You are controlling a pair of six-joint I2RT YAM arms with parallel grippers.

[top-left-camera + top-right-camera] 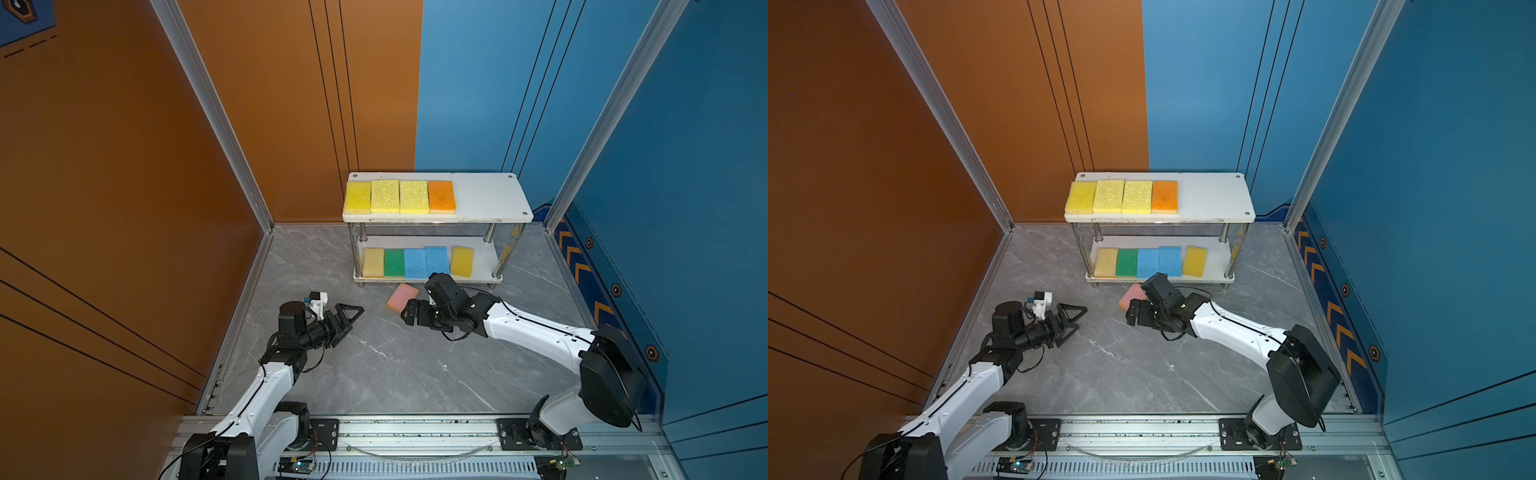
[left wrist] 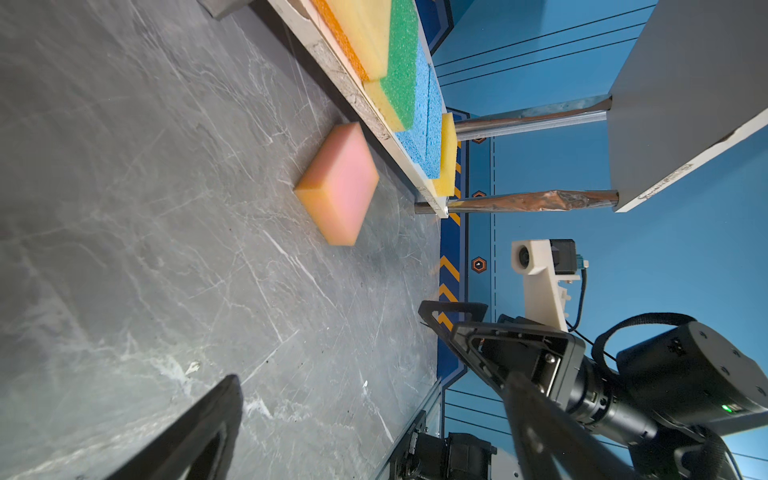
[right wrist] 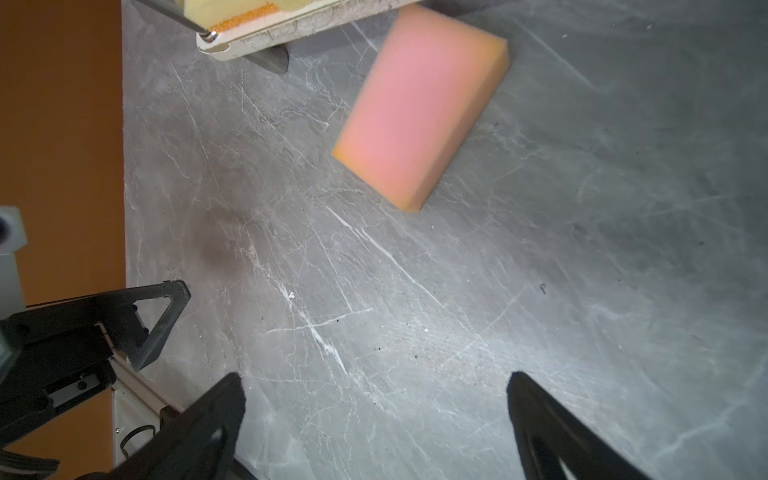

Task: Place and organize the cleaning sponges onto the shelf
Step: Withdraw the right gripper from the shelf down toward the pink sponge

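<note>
One pink sponge [image 1: 402, 297] [image 1: 1131, 296] lies flat on the grey floor just in front of the shelf [image 1: 490, 195] [image 1: 1212, 195]. It looks slightly blurred in both wrist views [image 2: 338, 183] [image 3: 419, 104]. The top board carries a yellow, two coarse yellow and an orange sponge [image 1: 441, 196]. The lower board holds a pale yellow, a green [image 1: 394, 262], two blue and a yellow sponge. My right gripper [image 1: 407, 316] [image 3: 374, 377] hangs open and empty just beside the pink sponge. My left gripper [image 1: 351, 322] [image 2: 374, 380] is open and empty, further left.
Orange wall panels close the left side and blue ones the right; the back is half orange, half blue. A metal rail [image 1: 415, 428] runs along the front, with both arm bases on it. The right half of the top board is bare.
</note>
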